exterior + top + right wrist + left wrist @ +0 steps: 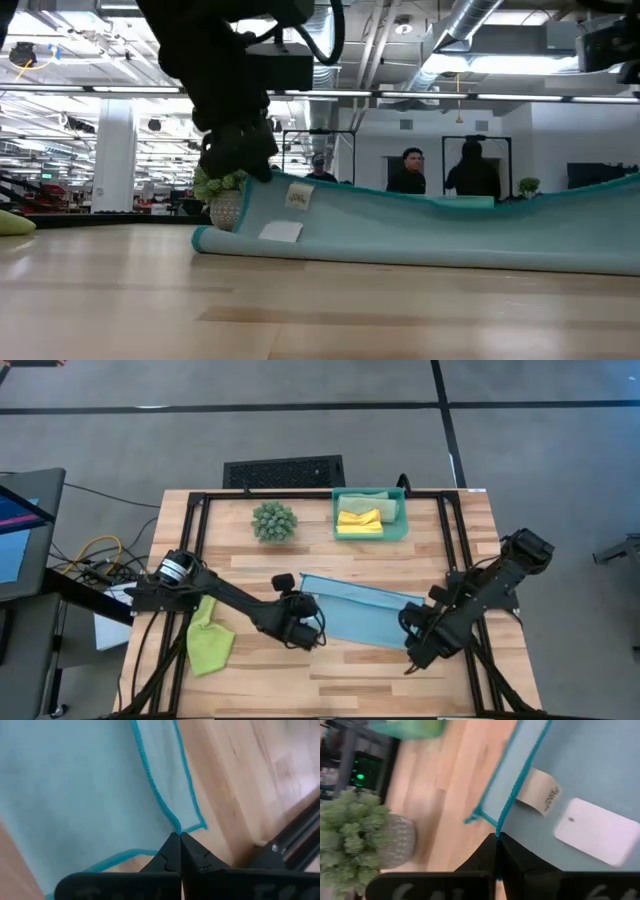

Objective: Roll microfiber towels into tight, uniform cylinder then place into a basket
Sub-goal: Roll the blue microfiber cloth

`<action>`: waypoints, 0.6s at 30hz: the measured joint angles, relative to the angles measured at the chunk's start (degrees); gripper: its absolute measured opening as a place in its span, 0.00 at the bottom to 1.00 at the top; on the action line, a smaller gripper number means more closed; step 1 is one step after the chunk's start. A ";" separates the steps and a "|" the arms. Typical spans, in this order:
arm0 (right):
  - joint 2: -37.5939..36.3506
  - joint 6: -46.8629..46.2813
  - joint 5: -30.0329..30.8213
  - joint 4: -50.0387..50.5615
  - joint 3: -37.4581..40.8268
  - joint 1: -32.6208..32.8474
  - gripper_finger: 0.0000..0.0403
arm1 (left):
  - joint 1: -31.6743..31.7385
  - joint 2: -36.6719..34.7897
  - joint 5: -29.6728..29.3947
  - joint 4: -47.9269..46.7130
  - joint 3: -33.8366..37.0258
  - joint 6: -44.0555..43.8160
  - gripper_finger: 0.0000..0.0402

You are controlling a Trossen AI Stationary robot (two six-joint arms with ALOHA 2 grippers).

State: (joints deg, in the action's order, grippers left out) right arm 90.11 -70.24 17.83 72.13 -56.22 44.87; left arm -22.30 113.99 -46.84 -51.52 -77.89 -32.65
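On the worktop (400, 670), both tools, left (300, 628) and right (415, 640), pinch the light blue towel (355, 615) corners closed; folding underway, next rolling needs even tension.

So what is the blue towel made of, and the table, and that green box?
The light blue towel looks like soft thin cloth: it drapes and folds, has a stitched teal edge and a sewn-in tag. The table looks like pale wood with a smooth finish; plank lines and grain show. The green box, the basket, seems to be plastic: its thin teal walls look slightly see-through, though that is hard to be sure of.
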 joint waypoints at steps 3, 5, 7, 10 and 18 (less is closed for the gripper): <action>0.00 3.03 -1.12 -2.99 -2.34 2.57 0.02 | -2.09 0.02 2.30 -1.34 -1.31 0.02 0.00; 0.00 5.93 -1.68 -6.74 -4.09 5.49 0.02 | -4.34 0.00 3.48 -2.09 -3.45 0.80 0.00; 0.00 8.86 -3.22 -12.03 -5.92 8.50 0.02 | -6.62 0.00 5.99 -2.02 -5.97 2.42 0.00; -0.02 12.71 -6.22 -20.45 -7.59 12.83 0.02 | -9.76 0.00 11.72 -2.05 -10.06 4.50 0.00; -0.02 10.80 -3.11 -20.69 -7.90 17.63 0.01 | -13.78 0.00 11.13 -2.85 -12.64 3.60 0.00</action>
State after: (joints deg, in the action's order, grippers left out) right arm 90.08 -59.44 14.72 51.44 -64.12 62.50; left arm -36.08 113.99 -35.71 -54.37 -90.54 -29.04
